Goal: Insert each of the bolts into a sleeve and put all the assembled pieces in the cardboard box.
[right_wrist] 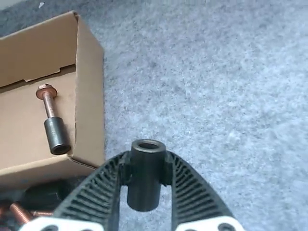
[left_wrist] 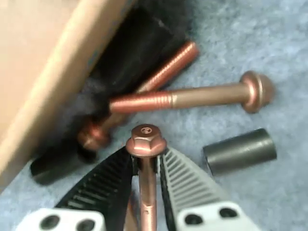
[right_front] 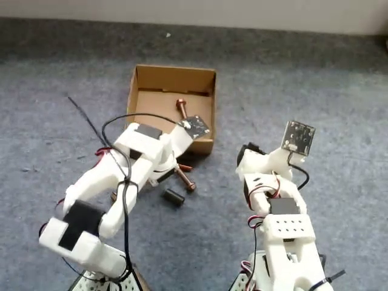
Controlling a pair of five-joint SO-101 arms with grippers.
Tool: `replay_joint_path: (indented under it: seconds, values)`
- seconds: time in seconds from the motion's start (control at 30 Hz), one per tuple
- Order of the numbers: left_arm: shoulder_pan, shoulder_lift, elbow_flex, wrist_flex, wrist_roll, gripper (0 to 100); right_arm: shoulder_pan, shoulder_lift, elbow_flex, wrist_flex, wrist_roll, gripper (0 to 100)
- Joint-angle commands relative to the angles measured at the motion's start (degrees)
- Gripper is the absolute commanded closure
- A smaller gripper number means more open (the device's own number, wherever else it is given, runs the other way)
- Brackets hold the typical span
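Grey carpet (right_front: pixel 315 73) covers the table. The cardboard box (right_front: pixel 174 71) sits at 11 o'clock from the middle of the high view, and one assembled piece (right_wrist: pixel 52 120), a bolt in a sleeve, lies inside it. Just outside the box's 6 o'clock wall, the left gripper (left_wrist: pixel 147 155) is clamped on a copper bolt (left_wrist: pixel 146 140). A loose bolt (left_wrist: pixel 192 98), a second bolt (left_wrist: pixel 163 72) and a loose sleeve (left_wrist: pixel 239 150) lie on the carpet near it. At 4 o'clock from the box, the right gripper (right_wrist: pixel 146 160) pinches a dark sleeve (right_wrist: pixel 144 187), its bore showing.

Assembled piece (right_wrist: pixel 52 122) inside cardboard box (right_front: pixel 176 79), loose bolts (left_wrist: pixel 192 96) and sleeve (left_wrist: pixel 239 150) on carpet (right_front: pixel 303 79) just before its front wall
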Motion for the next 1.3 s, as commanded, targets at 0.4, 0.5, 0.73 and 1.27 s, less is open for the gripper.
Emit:
replay_joint_path:
  seconds: [0.4, 0.5, 0.73, 1.27]
  values:
    - [-3.03, -62.64, 11.21, 3.6, 17.05, 99, -12.35, -16.22, -4.88, 13.67, 7.91, 99.5]
    - [-4.35, -69.58, 11.12, 3.6, 20.84, 99, -17.1, -22.46, -4.88, 16.04, 10.2, 99.5]
    - [-4.09, -80.22, 11.21, -1.58, 29.1, 99, -28.79, -27.65, -3.3, 17.19, 15.47, 99.5]
    - [3.56, -84.26, 11.21, -4.75, 37.54, 99, -45.14, -38.46, 8.4, -0.57, 29.98, 99.5]
